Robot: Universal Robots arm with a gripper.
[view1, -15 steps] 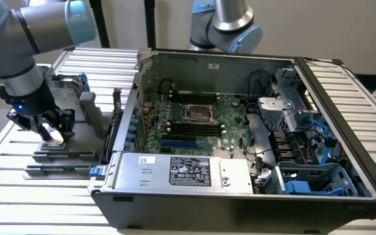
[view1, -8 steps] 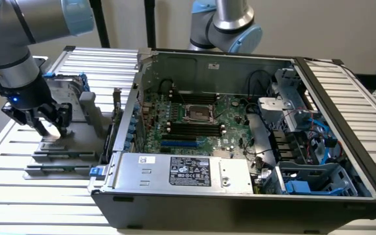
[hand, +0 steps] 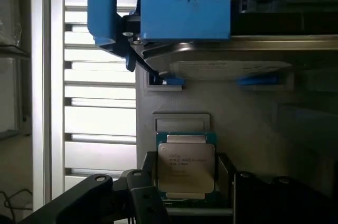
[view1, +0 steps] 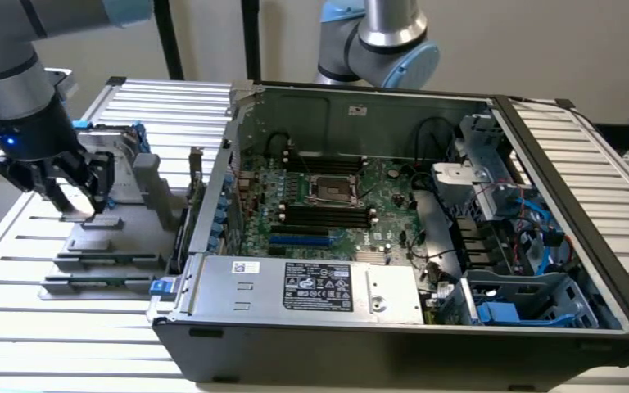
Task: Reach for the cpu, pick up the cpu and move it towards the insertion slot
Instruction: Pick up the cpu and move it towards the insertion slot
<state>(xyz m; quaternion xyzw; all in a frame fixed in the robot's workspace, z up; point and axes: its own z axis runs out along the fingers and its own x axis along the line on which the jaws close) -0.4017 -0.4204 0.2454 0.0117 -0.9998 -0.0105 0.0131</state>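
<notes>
Cpu [hand: 186, 163] was held above a grey holder [hand: 253, 123], wrist view, between the gripper's [hand: 188, 184] closed fingers, no gap visible on either side. Exterior view: gripper low over holder, far toward the exterior view's left, well apart from the insertion slot [view1: 328, 188] inside the computer case [view1: 402, 344].

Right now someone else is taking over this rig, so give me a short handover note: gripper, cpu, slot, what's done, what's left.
Gripper: closed, down at the grey fixture outside the case, on the exterior view's left. It straddles the cpu and is closed on it.
Cpu: in the gripper, lifted off its holder on the fixture, near the hard drive.
Slot: on the board inside the open case, apart from the gripper.
Done: reach, grasp, lift.
Left: carry towards the slot.
</notes>
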